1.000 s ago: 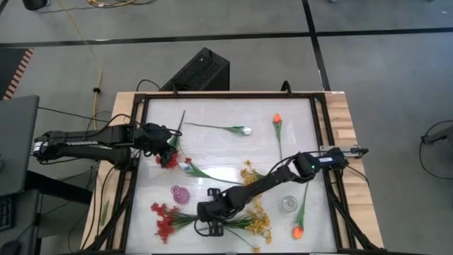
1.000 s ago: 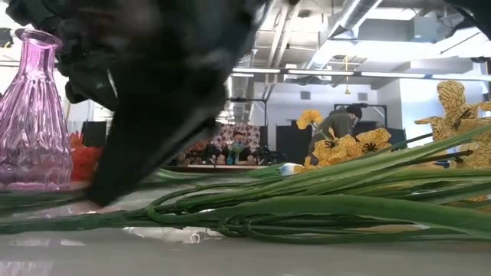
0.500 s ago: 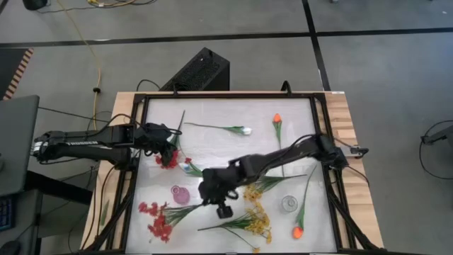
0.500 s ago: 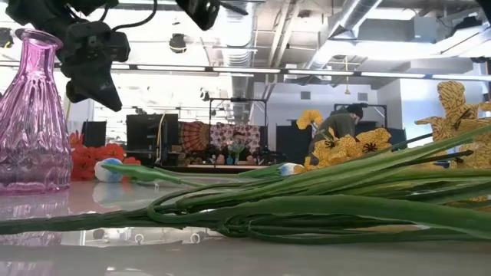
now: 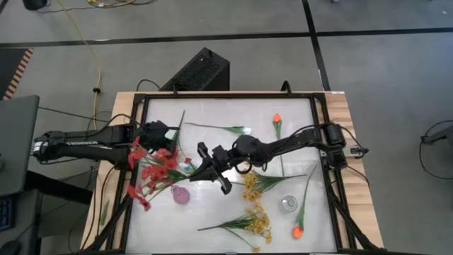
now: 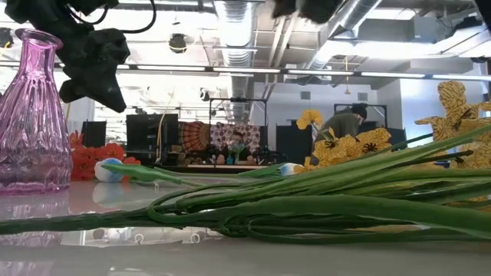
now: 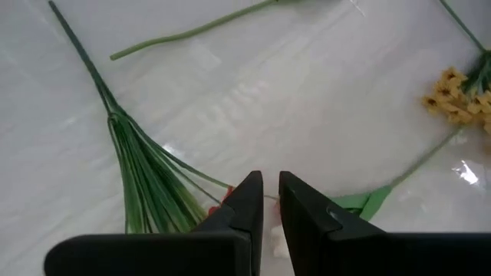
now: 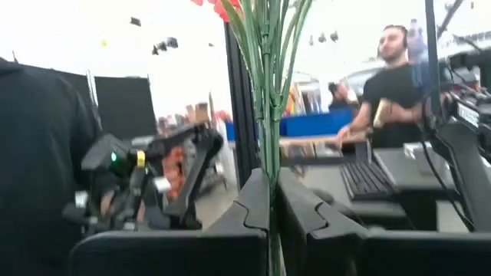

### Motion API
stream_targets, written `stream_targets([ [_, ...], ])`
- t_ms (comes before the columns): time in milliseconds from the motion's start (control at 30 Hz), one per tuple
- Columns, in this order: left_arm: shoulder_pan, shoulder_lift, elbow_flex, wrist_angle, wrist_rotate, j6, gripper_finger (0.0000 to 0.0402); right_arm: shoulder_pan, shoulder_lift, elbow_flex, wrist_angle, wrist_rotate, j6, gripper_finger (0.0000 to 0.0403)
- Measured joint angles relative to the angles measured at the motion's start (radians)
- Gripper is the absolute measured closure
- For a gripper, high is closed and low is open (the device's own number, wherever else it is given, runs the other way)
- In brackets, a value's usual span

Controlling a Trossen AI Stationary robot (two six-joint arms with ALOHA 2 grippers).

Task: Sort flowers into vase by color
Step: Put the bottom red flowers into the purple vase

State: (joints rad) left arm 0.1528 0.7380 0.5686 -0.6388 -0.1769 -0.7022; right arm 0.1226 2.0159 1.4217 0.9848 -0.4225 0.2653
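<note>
The right gripper [image 5: 207, 164] is clamped on the red flower spray's [image 5: 152, 170] stems, carrying it above the pink vase [image 5: 181, 194]. Light and floppy-headed, it is probably best pinched low on the stiff stem bundle. The left gripper [image 7: 265, 201] waits closed at the table's left.

Your red flower bunch [image 5: 152, 170] is up off the table right now, green stems pinched in the right gripper [image 5: 212, 170], blossoms fanned out toward the left side above the little pink vase [image 5: 181, 195]. Still lying flat: two orange tulips [image 5: 277, 119], one near the far edge and one [image 5: 298, 231] at the near right, a white bud [image 5: 244, 130] mid-far, and yellow sprays [image 5: 256, 224] near the front.
</note>
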Motion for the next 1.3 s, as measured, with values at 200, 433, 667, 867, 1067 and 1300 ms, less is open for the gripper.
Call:
stream_targets([
  [200, 0.000, 0.000, 0.000, -0.002, -0.008, -0.002, 0.0370, -0.020, 0.128, 0.060, 0.225, -0.003, 0.098, 0.0373],
  [433, 0.000, 0.000, 0.000, -0.003, -0.033, 0.000, 0.0370, 0.000, 0.335, 0.273, 0.280, 0.018, 0.130, 0.0373],
  [667, 0.000, 0.000, 0.000, -0.035, 0.045, 0.127, 0.0370, 0.039, 0.510, 0.500, 0.274, 0.291, 0.025, 0.0373],
  [867, 0.000, 0.000, 0.000, -0.109, 0.051, 0.136, 0.0370, 0.070, 0.616, 0.588, 0.238, 0.381, 0.024, 0.0373],
  [1067, 0.000, 0.000, 0.000, -0.134, 0.040, 0.094, 0.0370, 0.081, 0.625, 0.596, 0.246, 0.397, -0.005, 0.0373],
  [1300, 0.000, 0.000, 0.000, -0.135, 0.042, 0.071, 0.0370, 0.077, 0.625, 0.590, 0.243, 0.396, -0.009, 0.0373],
])
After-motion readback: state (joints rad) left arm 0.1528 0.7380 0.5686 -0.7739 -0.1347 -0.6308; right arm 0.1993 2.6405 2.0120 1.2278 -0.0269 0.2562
